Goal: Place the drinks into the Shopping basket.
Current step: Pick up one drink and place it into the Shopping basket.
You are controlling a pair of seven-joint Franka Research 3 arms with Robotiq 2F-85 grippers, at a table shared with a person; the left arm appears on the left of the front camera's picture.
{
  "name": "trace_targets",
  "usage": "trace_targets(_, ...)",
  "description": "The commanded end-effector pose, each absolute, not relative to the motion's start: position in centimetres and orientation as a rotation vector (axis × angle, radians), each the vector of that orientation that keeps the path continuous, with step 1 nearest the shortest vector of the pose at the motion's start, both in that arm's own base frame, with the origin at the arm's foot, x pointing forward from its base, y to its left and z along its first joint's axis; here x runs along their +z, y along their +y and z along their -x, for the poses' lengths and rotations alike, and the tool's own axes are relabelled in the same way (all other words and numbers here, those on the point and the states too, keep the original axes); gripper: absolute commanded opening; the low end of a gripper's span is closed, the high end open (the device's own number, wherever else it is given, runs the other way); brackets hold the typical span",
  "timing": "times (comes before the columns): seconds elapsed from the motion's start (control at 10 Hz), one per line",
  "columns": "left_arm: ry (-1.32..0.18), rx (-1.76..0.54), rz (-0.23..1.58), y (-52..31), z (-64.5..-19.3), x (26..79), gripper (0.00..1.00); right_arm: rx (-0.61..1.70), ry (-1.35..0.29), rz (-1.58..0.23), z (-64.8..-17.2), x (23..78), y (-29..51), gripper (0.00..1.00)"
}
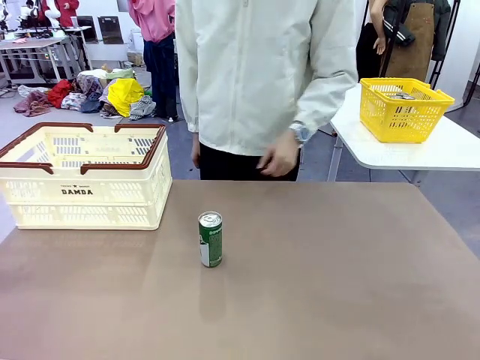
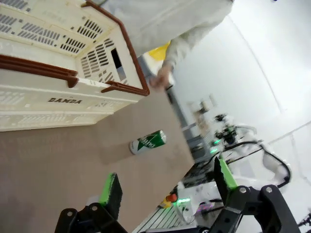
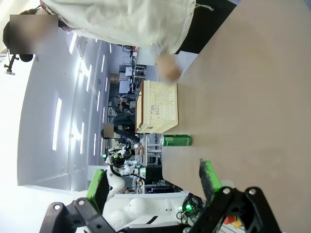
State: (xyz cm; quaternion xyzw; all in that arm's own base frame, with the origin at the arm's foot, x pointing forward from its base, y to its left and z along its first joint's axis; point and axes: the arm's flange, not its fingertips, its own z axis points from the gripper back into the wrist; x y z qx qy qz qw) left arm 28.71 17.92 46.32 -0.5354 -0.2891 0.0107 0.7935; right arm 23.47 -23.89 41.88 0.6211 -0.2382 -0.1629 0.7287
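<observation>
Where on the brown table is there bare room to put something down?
The right half of the table, from the can to the right edge, is bare. So is the near strip in front of the can and basket. The basket takes the far left corner, and the person's hand hangs at the far edge.

A slim green beverage can with a silver top (image 1: 211,239) stands upright on the brown surface (image 1: 337,277). The large cream slotted plastic basket with brown rim (image 1: 84,176) sits far left. A person's hand (image 1: 279,156) hangs beyond the far edge.
</observation>
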Motion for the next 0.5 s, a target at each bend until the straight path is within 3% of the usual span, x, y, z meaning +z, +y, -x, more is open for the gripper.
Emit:
trace_targets(0.0, -0.432, -0.157, 0.964, 6.5, -31.9, 51.2, 1.0, -0.338, -0.53, -1.366, -23.3, 41.9, -24.0, 1.0)
trace_targets(0.3, -0.218, -0.411, 0.597, -8.9, -35.8, 52.6, 1.0, -0.338, -0.53, -1.366, -23.3, 41.9, -24.0, 1.0)
trace_targets(0.4, -0.231, -0.452, 0.48, -14.0, -36.7, 51.4, 1.0, -0.338, -0.53, -1.366, -23.3, 41.9, -24.0, 1.0)
